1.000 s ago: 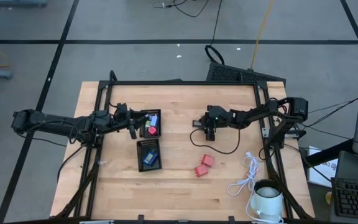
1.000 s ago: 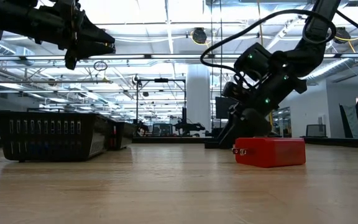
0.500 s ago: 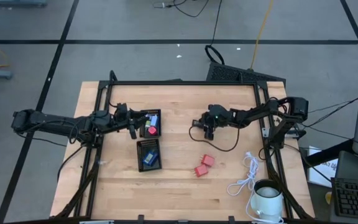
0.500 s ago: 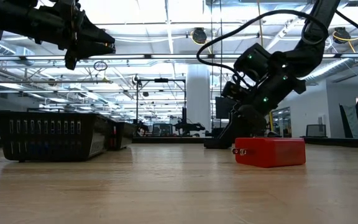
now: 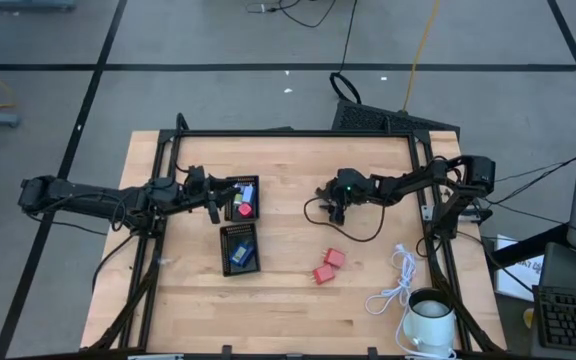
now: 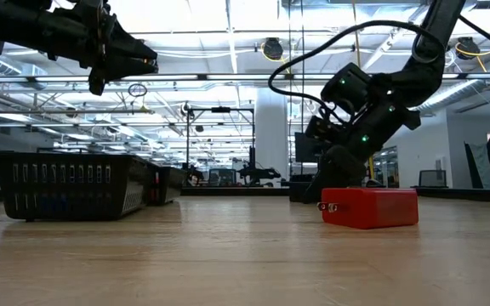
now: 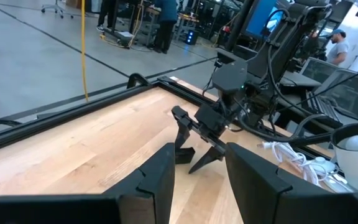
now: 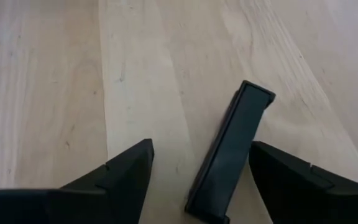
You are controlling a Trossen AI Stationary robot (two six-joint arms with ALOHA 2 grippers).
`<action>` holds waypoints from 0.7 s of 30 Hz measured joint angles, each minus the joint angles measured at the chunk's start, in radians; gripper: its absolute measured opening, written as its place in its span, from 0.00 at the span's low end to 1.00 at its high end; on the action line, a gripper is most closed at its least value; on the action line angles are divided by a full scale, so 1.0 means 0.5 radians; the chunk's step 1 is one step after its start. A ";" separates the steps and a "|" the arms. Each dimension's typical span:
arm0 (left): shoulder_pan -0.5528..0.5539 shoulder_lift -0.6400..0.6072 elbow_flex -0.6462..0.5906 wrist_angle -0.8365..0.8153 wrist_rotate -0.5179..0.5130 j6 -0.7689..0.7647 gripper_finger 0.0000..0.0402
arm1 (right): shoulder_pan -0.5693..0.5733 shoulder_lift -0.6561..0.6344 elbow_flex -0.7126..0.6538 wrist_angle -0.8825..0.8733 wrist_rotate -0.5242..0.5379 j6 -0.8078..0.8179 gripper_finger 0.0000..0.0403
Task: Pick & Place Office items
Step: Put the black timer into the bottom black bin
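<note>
One slim black bar (image 8: 230,152) lies flat on the counter (image 8: 55,74) between the spread fingers of the right pincer (image 8: 201,177), and that relation decides the coming move. In the right wrist view its long axis runs slantwise across the gap, nearer one finger than the other, so the pincer would probably need a slight turn before closing. The right pincer (image 5: 333,203) hangs low at mid-counter, open and empty. The left pincer (image 5: 213,203), also open, waits beside the black trays (image 5: 239,248); two red blocks (image 5: 329,266) lie near the front
</note>
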 joint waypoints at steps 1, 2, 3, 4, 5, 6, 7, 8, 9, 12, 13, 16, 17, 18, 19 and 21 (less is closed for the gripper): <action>0.000 0.000 0.000 0.000 0.000 0.004 0.36 | 0.001 0.000 0.000 -0.001 0.006 0.033 0.64; -0.001 0.000 0.000 0.000 -0.001 0.006 0.36 | 0.001 0.000 -0.001 -0.005 0.028 0.067 0.63; 0.000 0.000 0.000 0.000 0.000 0.006 0.36 | 0.001 0.000 -0.001 -0.014 0.059 0.098 0.63; 0.000 0.000 0.000 -0.002 0.000 0.005 0.36 | 0.003 -0.001 -0.002 -0.022 0.084 0.119 0.62; -0.001 0.000 0.000 -0.002 0.000 0.005 0.36 | 0.003 -0.004 -0.002 -0.040 0.101 0.137 0.61; 0.000 0.000 0.000 -0.002 0.000 0.005 0.36 | 0.004 -0.011 -0.001 -0.069 0.103 0.147 0.60; 0.000 0.000 0.000 -0.002 0.000 0.004 0.36 | 0.004 -0.017 0.001 -0.102 0.103 0.153 0.60; 0.000 0.000 0.000 -0.002 0.000 0.003 0.36 | 0.004 -0.018 0.002 -0.129 0.102 0.153 0.59; 0.000 0.000 0.000 -0.002 0.000 0.003 0.36 | 0.003 -0.019 0.003 -0.146 0.102 0.153 0.58; 0.000 0.000 0.000 -0.002 0.000 0.001 0.36 | 0.003 -0.019 0.003 -0.164 0.103 0.156 0.56; -0.001 0.000 0.000 -0.002 -0.001 0.001 0.36 | 0.003 -0.019 0.003 -0.165 0.103 0.169 0.56; -0.001 0.000 0.000 -0.002 0.000 0.006 0.36 | 0.003 -0.019 0.003 -0.168 0.105 0.192 0.53; 0.000 0.000 0.000 -0.002 0.000 0.006 0.36 | 0.003 -0.020 0.002 -0.169 0.105 0.193 0.52; -0.001 0.000 0.000 -0.002 -0.001 0.006 0.36 | 0.003 -0.020 0.002 -0.170 0.105 0.195 0.50; -0.001 0.000 0.000 -0.002 -0.001 0.006 0.36 | 0.003 -0.020 0.002 -0.170 0.105 0.195 0.49; 0.000 0.000 0.000 -0.002 -0.001 0.007 0.36 | 0.003 -0.020 0.002 -0.171 0.105 0.195 0.45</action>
